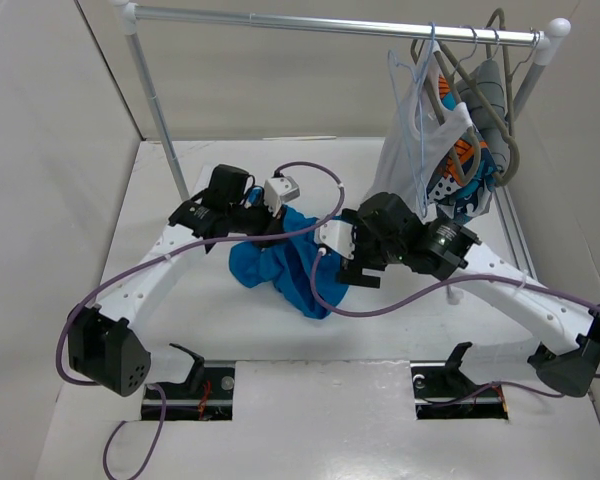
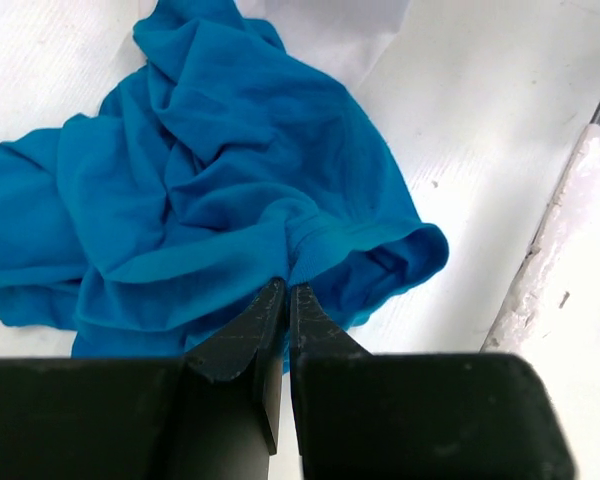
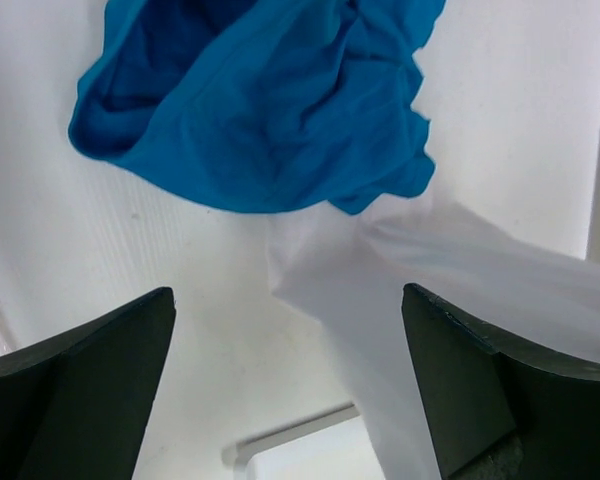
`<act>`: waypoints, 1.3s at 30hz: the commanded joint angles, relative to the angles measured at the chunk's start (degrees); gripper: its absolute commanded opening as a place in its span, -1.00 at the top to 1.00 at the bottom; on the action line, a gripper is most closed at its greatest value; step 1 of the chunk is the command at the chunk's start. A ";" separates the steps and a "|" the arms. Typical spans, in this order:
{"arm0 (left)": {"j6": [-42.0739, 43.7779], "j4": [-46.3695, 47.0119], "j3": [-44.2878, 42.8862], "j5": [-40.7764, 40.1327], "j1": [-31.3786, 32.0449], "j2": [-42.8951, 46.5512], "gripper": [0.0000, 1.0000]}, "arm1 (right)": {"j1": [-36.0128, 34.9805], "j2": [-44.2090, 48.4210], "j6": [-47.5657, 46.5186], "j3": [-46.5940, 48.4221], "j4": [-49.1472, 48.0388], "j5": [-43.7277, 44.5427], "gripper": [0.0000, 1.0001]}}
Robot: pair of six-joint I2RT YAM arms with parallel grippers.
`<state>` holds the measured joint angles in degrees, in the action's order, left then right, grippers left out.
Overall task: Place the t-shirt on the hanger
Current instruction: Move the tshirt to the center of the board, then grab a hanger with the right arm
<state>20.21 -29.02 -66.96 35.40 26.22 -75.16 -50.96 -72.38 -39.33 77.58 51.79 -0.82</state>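
Grip quality decides this step, as I judge it: the heap has to be lifted and opened out before any wire can go into it. My left gripper (image 2: 286,290) has its fingers pressed together on a raised fold of the t-shirt (image 2: 230,170), just beside a hemmed edge that curls into a loop. The right gripper (image 3: 288,293) hangs over the cloth with its fingers spread wide, holding nothing.

The t-shirt lies crumpled about the middle of the worktop, between the two wrists. The hanger (image 1: 421,140) hangs on the rail (image 1: 330,22) along the far edge, toward the far right corner, in among a white tank top (image 1: 400,150) and thicker grey hangers (image 1: 507,140).

To do it well I would bring the right fingers down on a hem or the collar, not mid-panel, so that the shirt hangs as a sheet once both arms rise. White fabric, probably the tank top's lower end, shows just beside the shirt's edge in the right wrist view; a wide closing there could catch it.

The shirt is a soft, matte, plain bright blue knit, limp and deeply creased, so I expect a shallow pinch to slip. The hanger is thin pale wire, smooth and triangular, likely to swing at a touch. The worktop is white and matte.
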 commanded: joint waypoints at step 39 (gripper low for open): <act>-5.70 6.69 6.40 2.23 -6.88 7.74 1.00 | 11.58 3.83 -0.13 35.71 -19.97 21.15 -0.34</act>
<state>15.03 -24.45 -60.97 37.01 19.57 -69.93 -41.17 -67.07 -39.59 111.70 37.47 17.54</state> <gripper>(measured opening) 0.010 0.674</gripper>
